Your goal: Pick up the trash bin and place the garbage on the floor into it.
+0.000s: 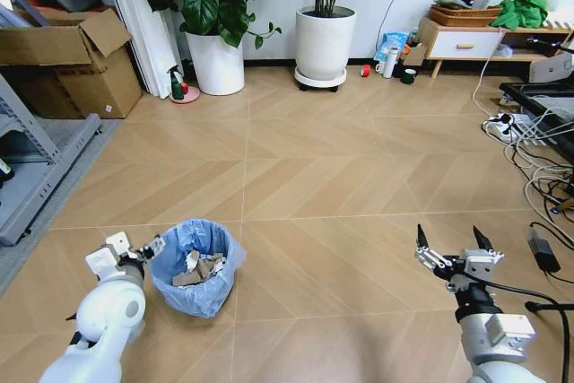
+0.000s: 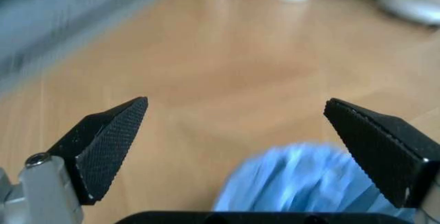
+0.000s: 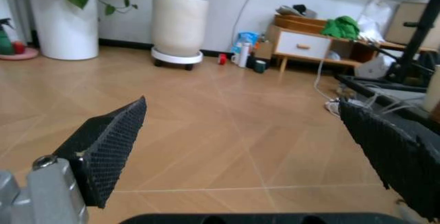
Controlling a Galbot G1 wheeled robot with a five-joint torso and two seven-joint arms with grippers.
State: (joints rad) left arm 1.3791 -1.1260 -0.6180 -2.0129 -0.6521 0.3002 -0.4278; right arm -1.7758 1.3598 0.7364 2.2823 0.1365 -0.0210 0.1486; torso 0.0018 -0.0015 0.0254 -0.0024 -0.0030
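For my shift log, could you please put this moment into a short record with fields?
trash bin: bin lined with a light-blue bag, standing on the wood floor
bin contents: crumpled pale litter inside
left tool: open, beside the bin's rim, holding nothing
right tool: open, above bare floor, apart from the bin
background: two white plant pots by the wall

Crinkled plastic bin liner [image 1: 196, 266]; smooth wood floor [image 1: 341, 168]
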